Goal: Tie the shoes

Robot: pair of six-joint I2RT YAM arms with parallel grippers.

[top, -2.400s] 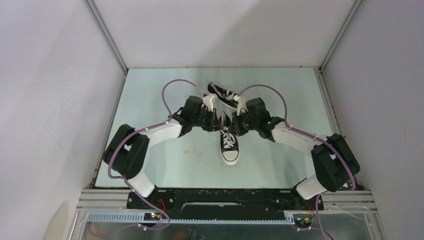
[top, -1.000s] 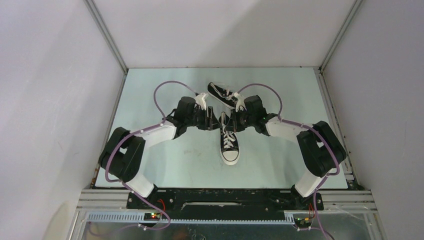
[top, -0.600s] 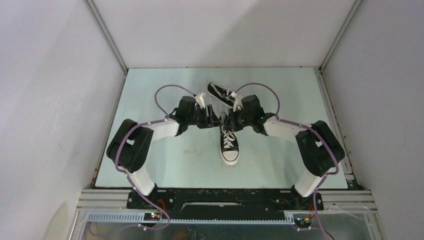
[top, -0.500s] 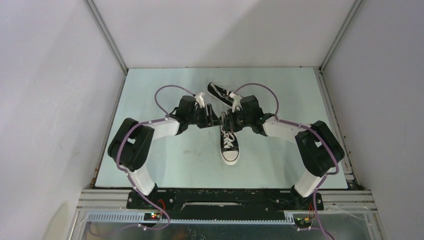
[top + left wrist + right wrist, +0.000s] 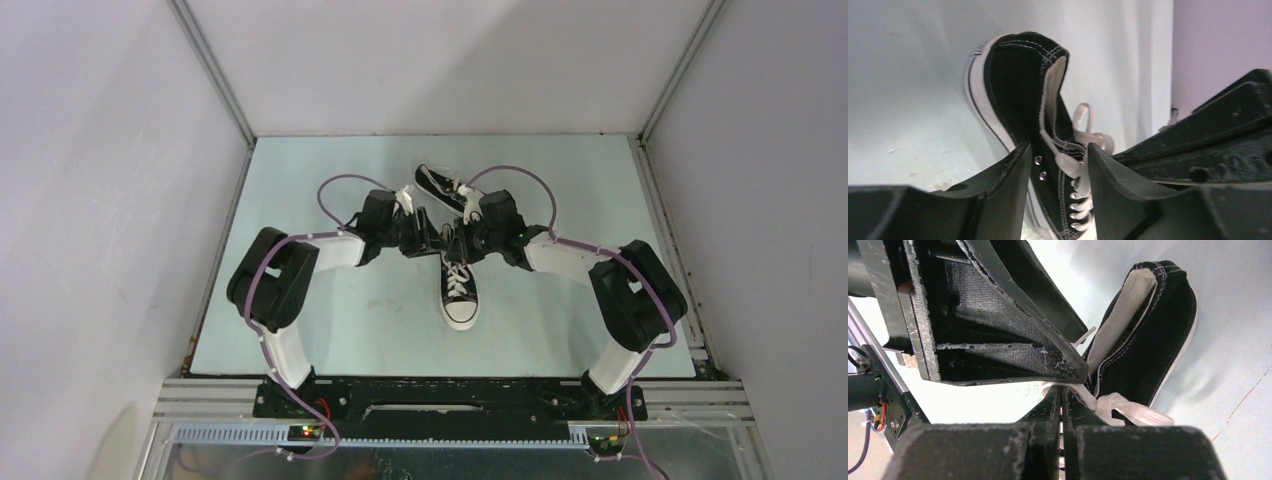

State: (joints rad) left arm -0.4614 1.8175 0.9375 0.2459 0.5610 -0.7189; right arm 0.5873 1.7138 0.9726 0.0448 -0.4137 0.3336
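Observation:
One black sneaker (image 5: 458, 290) lies mid-table, its white toe cap toward the arms. The second sneaker (image 5: 441, 186) lies behind it, on its side. My left gripper (image 5: 434, 238) and right gripper (image 5: 461, 241) meet over the near shoe's heel end. In the left wrist view the jaws (image 5: 1058, 167) stand open, straddling the shoe's (image 5: 1018, 85) eyelet row, and a white lace (image 5: 1083, 117) loops past the right finger. In the right wrist view the jaws (image 5: 1062, 390) are shut on a white lace (image 5: 1128, 410) beside the shoe's collar (image 5: 1153, 335).
The pale green table (image 5: 330, 300) is walled by white panels with metal corner posts (image 5: 215, 80). The left gripper's body (image 5: 998, 340) fills the upper left of the right wrist view, almost touching the right fingertips. Purple cables (image 5: 335, 190) arc over both arms.
Both grippers have stayed close together over the near shoe's heel end. The left arm's elbow has swung right. The shoes have stayed in place.

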